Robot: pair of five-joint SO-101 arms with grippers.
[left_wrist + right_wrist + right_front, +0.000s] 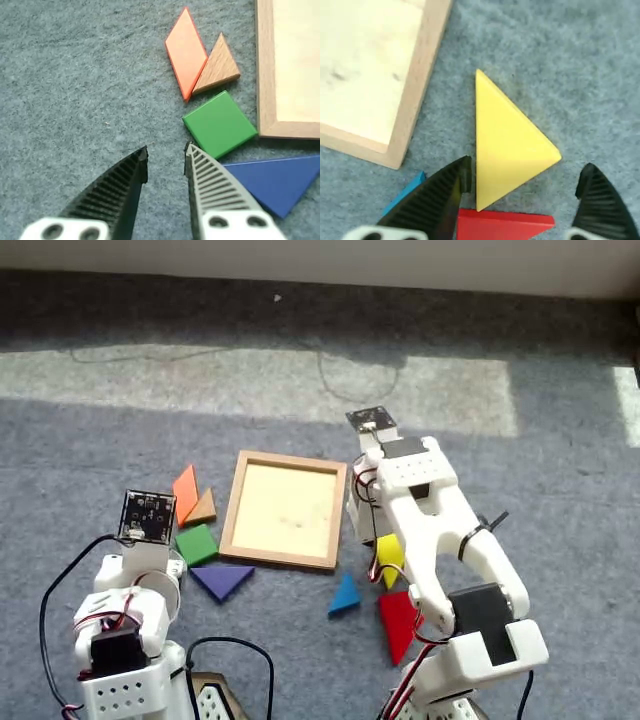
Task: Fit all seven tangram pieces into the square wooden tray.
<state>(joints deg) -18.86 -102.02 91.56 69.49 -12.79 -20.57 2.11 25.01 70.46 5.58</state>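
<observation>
Grey, felt-like surface (100, 460) in the high view carries the wooden tray (229, 510) near the middle, with all seven pieces lying outside it: at its 9 o'clock the orange parallelogram (185, 493) with the wood-coloured triangle (203, 508) against it, at 8 o'clock the green square (196, 544), at 7 o'clock the dark blue triangle (222, 580), at 5 o'clock the light blue triangle (345, 596) and, farther out, the red triangle (397, 624), and at 4 o'clock the yellow triangle (389, 558), partly under the right arm (440, 530); the left arm (125, 620) stands out beyond the tray's 7 o'clock. In the left wrist view the left gripper (166, 149) hangs over bare surface, its jaws a narrow gap apart with nothing between them; its pale fingertip is just beside a corner of the green square (219, 124), which lies between the dark blue triangle (275, 180) and the wood-coloured triangle (217, 67), the latter flush against the orange parallelogram (186, 52), and a rim of the wooden tray (265, 70) runs close by. In the right wrist view the right gripper (527, 167) is spread wide and straddles the yellow triangle (507, 135) without clamping it, the dark fingertip at the triangle's long edge; the red triangle (505, 225) appears to touch one yellow corner, the light blue triangle (407, 192) peeks out beside the dark finger, and a rim of the wooden tray (420, 85) lies near
</observation>
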